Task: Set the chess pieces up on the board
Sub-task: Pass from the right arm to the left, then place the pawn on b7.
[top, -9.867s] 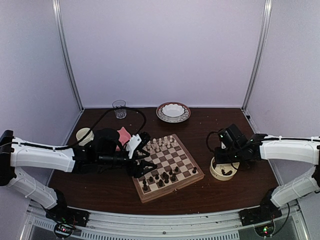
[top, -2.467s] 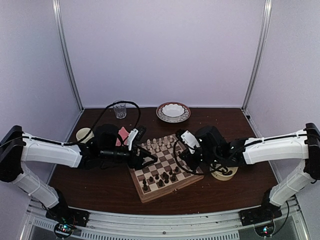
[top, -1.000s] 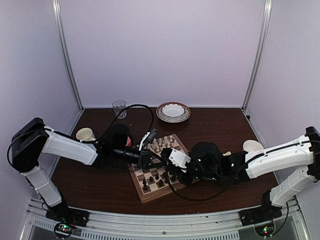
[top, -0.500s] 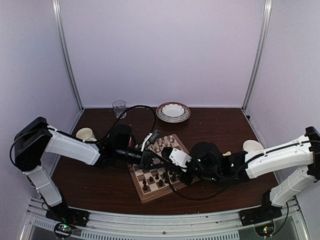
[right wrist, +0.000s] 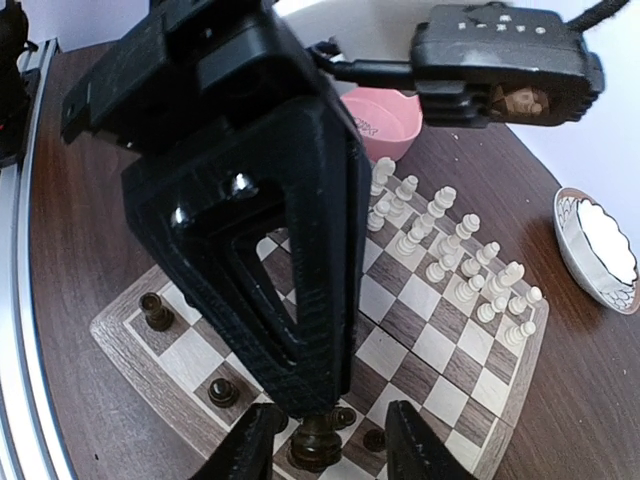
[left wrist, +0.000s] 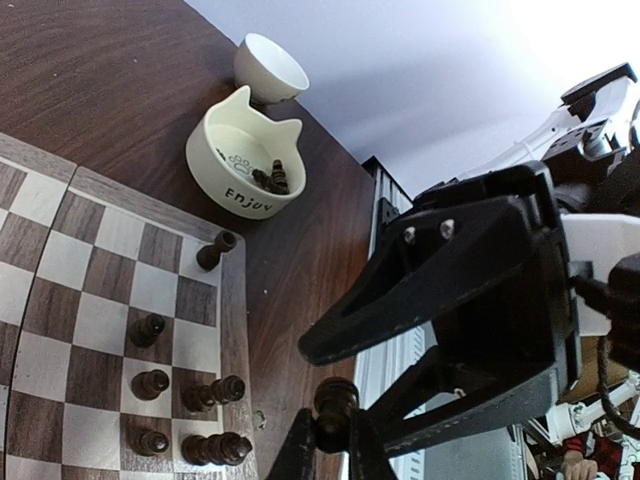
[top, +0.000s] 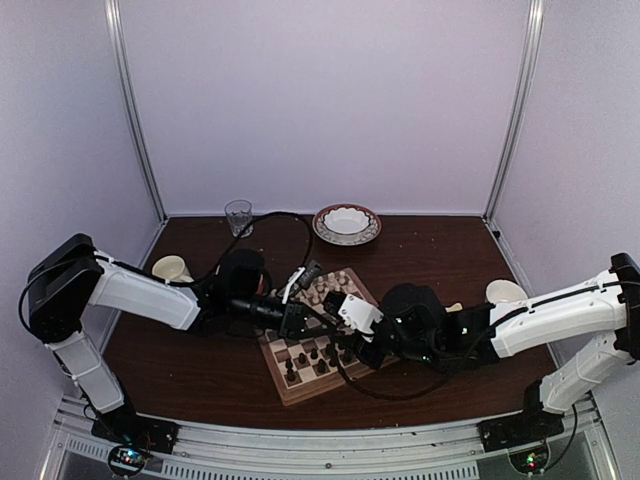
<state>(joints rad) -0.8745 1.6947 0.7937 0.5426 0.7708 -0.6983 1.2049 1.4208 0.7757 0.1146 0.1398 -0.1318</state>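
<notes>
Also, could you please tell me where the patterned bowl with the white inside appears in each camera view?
Top external: patterned bowl at the back of the table, centre, beyond the board.
Left wrist: not in it.
Right wrist: the bowl is cut by the right edge, past the pale chessmen.
Shared landmark: the board, seen in all three views.
</notes>
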